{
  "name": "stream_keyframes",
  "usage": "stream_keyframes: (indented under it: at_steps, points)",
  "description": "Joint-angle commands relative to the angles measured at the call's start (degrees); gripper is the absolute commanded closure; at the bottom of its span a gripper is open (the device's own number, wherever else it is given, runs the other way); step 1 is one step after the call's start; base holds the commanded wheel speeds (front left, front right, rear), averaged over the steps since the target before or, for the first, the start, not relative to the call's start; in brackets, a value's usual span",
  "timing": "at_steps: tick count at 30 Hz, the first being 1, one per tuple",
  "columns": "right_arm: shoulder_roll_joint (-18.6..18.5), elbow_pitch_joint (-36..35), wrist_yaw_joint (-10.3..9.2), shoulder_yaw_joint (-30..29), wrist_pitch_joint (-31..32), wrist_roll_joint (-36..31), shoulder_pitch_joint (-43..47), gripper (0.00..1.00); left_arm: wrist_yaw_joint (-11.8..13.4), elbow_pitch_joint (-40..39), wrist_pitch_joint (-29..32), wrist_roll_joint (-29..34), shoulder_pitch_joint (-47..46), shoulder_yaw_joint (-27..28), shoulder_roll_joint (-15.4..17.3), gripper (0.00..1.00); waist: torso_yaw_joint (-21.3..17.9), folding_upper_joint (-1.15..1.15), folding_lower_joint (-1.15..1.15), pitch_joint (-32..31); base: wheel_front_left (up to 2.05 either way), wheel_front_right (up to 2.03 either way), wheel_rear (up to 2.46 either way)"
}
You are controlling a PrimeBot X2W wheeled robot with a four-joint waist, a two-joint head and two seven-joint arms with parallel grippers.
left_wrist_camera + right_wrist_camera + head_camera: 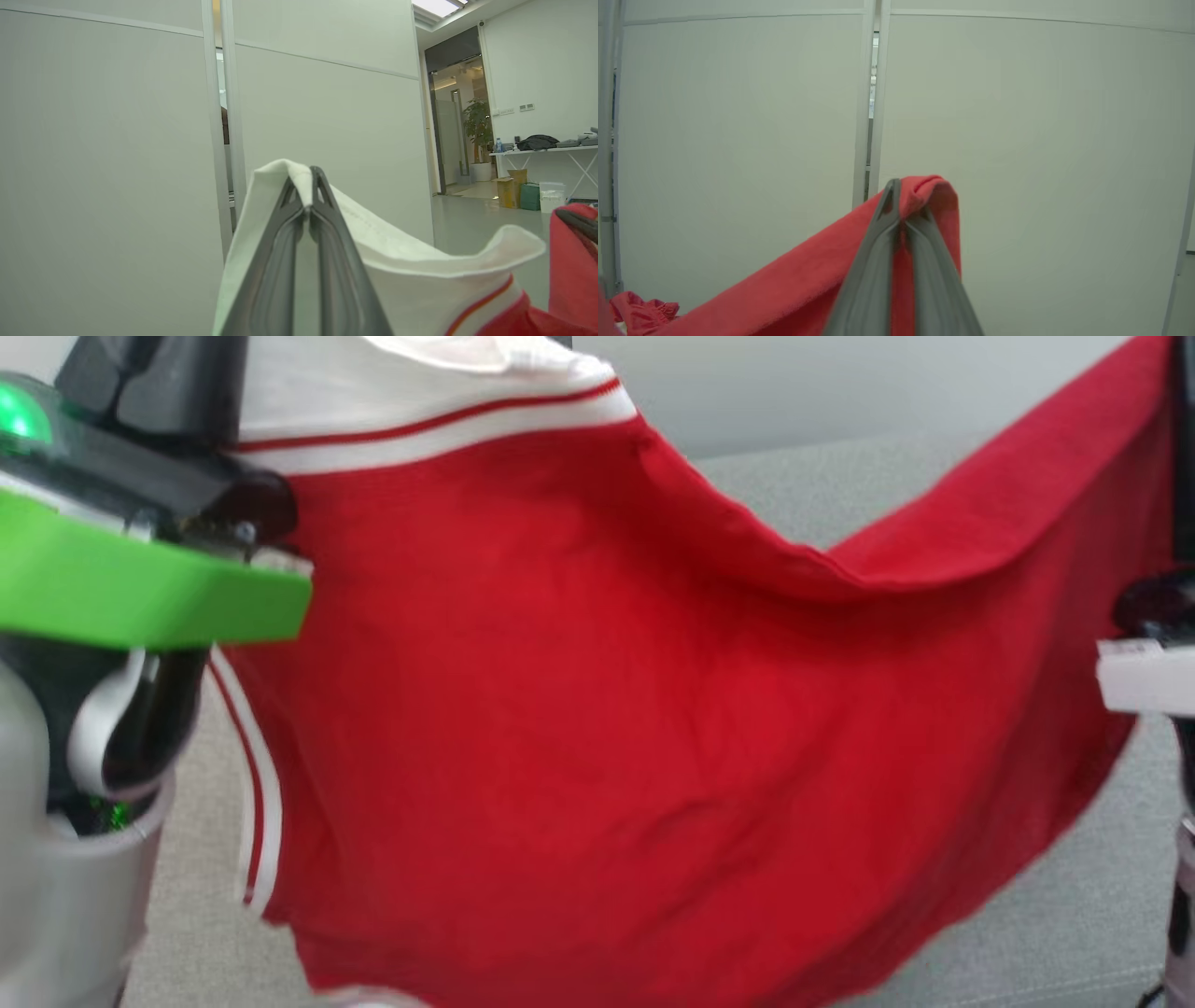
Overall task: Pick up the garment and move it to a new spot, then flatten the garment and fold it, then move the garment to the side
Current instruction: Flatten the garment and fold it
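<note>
Right, the red-and-white top [597,709] is up in the air, stretched wide between the two arms and hanging clear above the grey fabric surface [1074,915] in the head view. Its top edge sags in a long curve from the left side to the right, and the red body drapes down below it. A white band with a thin red stripe runs across the upper left, and another striped white edge drops down the left side.

Over to the left wrist view: the left gripper [306,186] has its two dark fingers pressed together on a fold of the white cloth, which peaks just over the tips. The white part falls away to the right, crosses a red stripe and turns red. At the far right edge a dark finger of the other arm pokes out of red cloth.

In the right wrist view, the right gripper [903,205] is clamped on a red corner, with cloth bunched over the fingertips and trailing down to the lower left.

Behind both grippers stand pale partition panels [1017,140]. Off to the right in the left wrist view are a doorway, a potted plant [477,123] and a white table [551,150].
</note>
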Motion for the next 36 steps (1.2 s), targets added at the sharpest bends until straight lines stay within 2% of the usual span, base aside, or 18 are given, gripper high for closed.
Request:
stream_keyframes:
  at_steps: [1, 7, 14, 17, 20, 23, 28, 32, 36]
  points:
    - [-0.34, 1.90, -0.02, 0.89, -0.02, 0.67, -2.60, 1.00, -0.55, 2.01, 0.07, 0.85, -2.20, -0.12, 0.66, 1.00, -0.25, 0.00, 0.00, 5.56, 0.00, 0.00, 0.00]
    - [-2.41, 15.91, -0.02, 5.37, -2.31, -2.88, -17.80, 1.00, -3.79, 14.03, -2.28, 4.85, -14.76, -1.51, 0.81, 1.00, -0.45, 0.00, 0.00, 15.00, 0.00, 0.00, 0.00]
    - [-1.99, 36.94, -0.02, 10.78, -9.69, -10.86, -43.57, 1.00, -5.89, 31.17, -9.08, 11.83, -36.83, -4.08, -1.44, 1.00, -0.29, 0.00, 0.00, 24.63, 0.00, 0.00, 0.00]
    - [-0.17, 45.65, -0.04, 10.67, -13.61, -14.18, -52.50, 1.00, -6.41, 38.24, -12.67, 16.20, -44.03, -6.65, -1.78, 1.00, -0.27, 0.00, 0.00, 27.72, 0.00, 0.00, 0.00]
    - [1.88, 54.69, -0.04, 8.54, -18.62, -18.11, -58.82, 1.00, -6.19, 45.73, -17.38, 18.34, -48.83, -8.17, -4.00, 1.00, 0.33, 0.00, 0.00, 29.83, 0.00, 0.00, 0.00]
    - [3.28, 61.82, -0.05, 6.44, -22.83, -22.11, -62.26, 1.00, -5.69, 51.99, -21.60, 17.62, -50.31, -8.07, -6.80, 1.00, 1.25, 0.00, 0.00, 31.32, 0.00, 0.00, 0.00]
    - [4.63, 72.44, -0.05, 3.47, -27.55, -25.03, -60.62, 1.00, -6.65, 59.62, -27.06, 14.58, -45.85, -8.27, -10.31, 1.00, 2.55, 0.00, 0.00, 32.92, 0.00, 0.00, 0.00]
    - [4.88, 77.37, -0.04, 0.97, -29.39, -25.75, -57.79, 1.00, -7.33, 60.90, -29.26, 12.37, -41.59, -8.26, -11.45, 1.00, 3.22, 0.00, 0.00, 33.71, 0.00, 0.00, 0.00]
    - [5.05, 79.11, -0.04, 0.51, -29.84, -24.16, -53.85, 1.00, -7.78, 59.09, -30.01, 10.19, -34.65, -7.67, -11.18, 1.00, 3.39, 0.00, 0.00, 33.63, 0.00, 0.00, 0.00]
